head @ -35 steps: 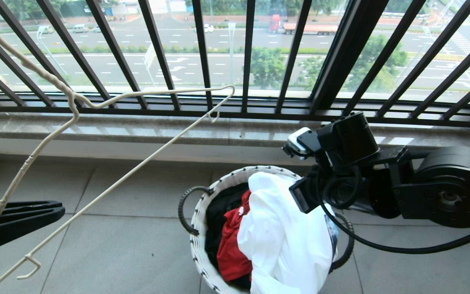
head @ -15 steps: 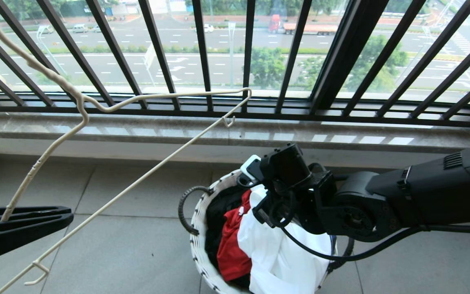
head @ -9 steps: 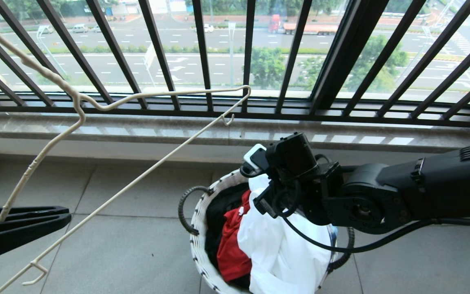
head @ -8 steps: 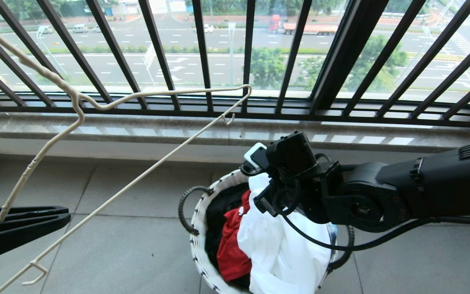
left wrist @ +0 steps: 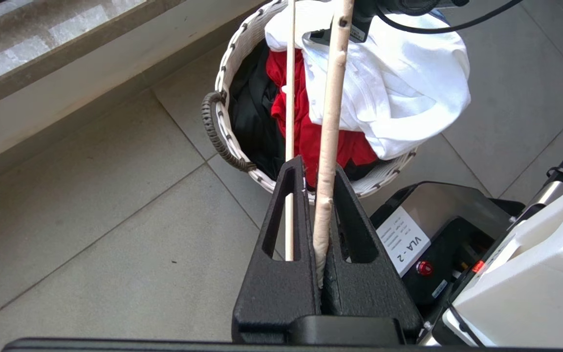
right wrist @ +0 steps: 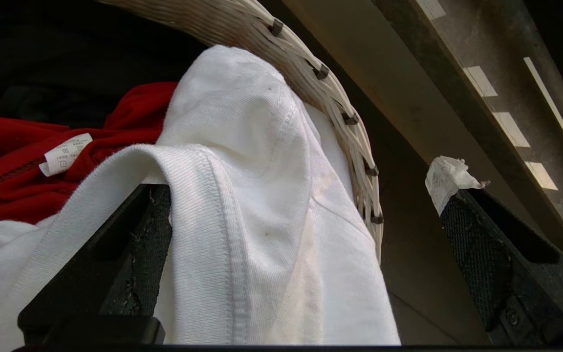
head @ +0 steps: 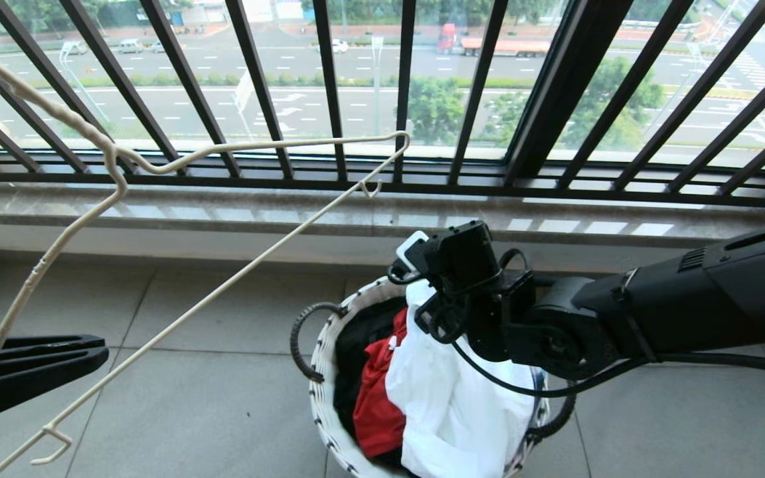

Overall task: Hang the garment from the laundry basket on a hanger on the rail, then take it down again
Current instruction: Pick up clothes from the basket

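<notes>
The white garment (head: pixel 462 425) lies heaped in the round woven laundry basket (head: pixel 321 372) on the tiled floor. My right gripper (right wrist: pixel 306 195) is open at the basket's far rim. One finger (right wrist: pixel 130 244) sits under a ribbed fold of the garment (right wrist: pixel 242 195); the other finger (right wrist: pixel 487 244) is outside the basket rim (right wrist: pixel 330 98). In the head view the right wrist (head: pixel 469 265) hides those fingers. My left gripper (left wrist: pixel 318 168) is shut on the cream wire hanger (left wrist: pixel 328 146), holding it up at the left (head: pixel 223 149). The rail is out of view.
A red cloth (head: pixel 376 398) and a black cloth (head: pixel 356 345) share the basket. The stone window sill (head: pixel 223 212) and the black barred railing (head: pixel 329 86) stand close behind it. My own base (left wrist: pixel 438 234) sits beside the basket.
My right arm has swung left and down from the basket's right side to its far rim, over the white garment. The hanger has swayed a little in the left gripper.
</notes>
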Available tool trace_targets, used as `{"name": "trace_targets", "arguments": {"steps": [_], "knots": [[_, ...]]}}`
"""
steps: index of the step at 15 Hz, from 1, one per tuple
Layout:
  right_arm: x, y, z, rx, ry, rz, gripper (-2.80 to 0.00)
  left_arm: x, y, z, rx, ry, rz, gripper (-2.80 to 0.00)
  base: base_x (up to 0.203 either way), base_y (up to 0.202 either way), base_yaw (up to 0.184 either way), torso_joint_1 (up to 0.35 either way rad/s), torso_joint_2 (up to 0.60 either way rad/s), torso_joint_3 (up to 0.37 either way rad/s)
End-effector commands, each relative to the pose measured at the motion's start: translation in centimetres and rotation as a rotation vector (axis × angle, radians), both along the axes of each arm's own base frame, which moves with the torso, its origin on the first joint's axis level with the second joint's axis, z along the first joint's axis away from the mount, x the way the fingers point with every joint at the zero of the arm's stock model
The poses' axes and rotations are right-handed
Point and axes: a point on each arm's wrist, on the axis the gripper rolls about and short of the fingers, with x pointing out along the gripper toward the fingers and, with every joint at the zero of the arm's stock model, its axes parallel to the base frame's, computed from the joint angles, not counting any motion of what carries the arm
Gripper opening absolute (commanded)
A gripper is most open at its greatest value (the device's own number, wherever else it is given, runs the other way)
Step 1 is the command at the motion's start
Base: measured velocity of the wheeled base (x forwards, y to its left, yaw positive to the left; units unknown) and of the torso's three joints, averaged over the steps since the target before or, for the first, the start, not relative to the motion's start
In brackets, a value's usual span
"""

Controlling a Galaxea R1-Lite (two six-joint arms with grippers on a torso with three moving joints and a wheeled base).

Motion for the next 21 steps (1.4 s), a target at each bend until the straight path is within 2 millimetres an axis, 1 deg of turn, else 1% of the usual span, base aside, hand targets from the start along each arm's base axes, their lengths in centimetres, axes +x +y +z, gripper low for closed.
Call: {"name": "trace_targets", "arguments": {"steps": [1,2,4,7,8,9,11,16,21], "knots": [[0.0,-0.1,-0.7,-0.023,0.011,-0.012,0.00,-0.2,0.0,0.0,0.000,-0.004,-0.002,-2.80,0.000,0.000,0.000,0.000,0.00,0.000],[-0.1,-0.1,-0.5,-0.019,-0.001,-0.019,0.00,-0.2,0.0,0.0,-0.001,-0.005,-0.003,-2.80,0.000,0.000,0.000,0.000,0.00,0.000],[0.0,-0.2,0.9,0.027,-0.064,-0.032,0.00,-0.3,0.1,0.1,-0.001,-0.009,-0.003,-2.80,0.000,0.000,0.000,0.000,0.00,0.000],[-0.4,-1.3,3.6,0.087,-0.143,-0.056,0.00,-0.4,0.1,0.1,-0.002,-0.012,-0.003,-2.80,0.000,0.000,0.000,0.000,0.00,0.000],[-0.4,-1.6,4.3,0.109,-0.169,-0.064,0.00,-0.4,0.1,0.1,-0.002,-0.014,-0.003,-2.80,0.000,0.000,0.000,0.000,0.00,0.000],[-0.3,-1.9,4.6,0.119,-0.180,-0.072,0.00,-0.5,0.1,0.1,-0.001,-0.016,-0.004,-2.80,0.000,0.000,0.000,0.000,0.00,0.000],[-0.3,-1.9,4.2,0.113,-0.170,-0.073,0.00,-0.5,0.1,0.1,-0.001,-0.016,-0.004,-2.80,0.000,0.000,0.000,0.000,0.00,0.000],[0.2,-1.4,2.0,0.077,-0.125,-0.071,0.00,-0.4,0.1,0.1,0.000,-0.016,-0.004,-2.80,0.000,0.000,0.000,0.000,0.00,0.000],[0.7,-1.2,1.0,0.062,-0.109,-0.072,0.00,-0.4,0.1,0.1,0.000,-0.015,-0.004,-2.80,0.000,0.000,0.000,0.000,0.00,0.000]]}}
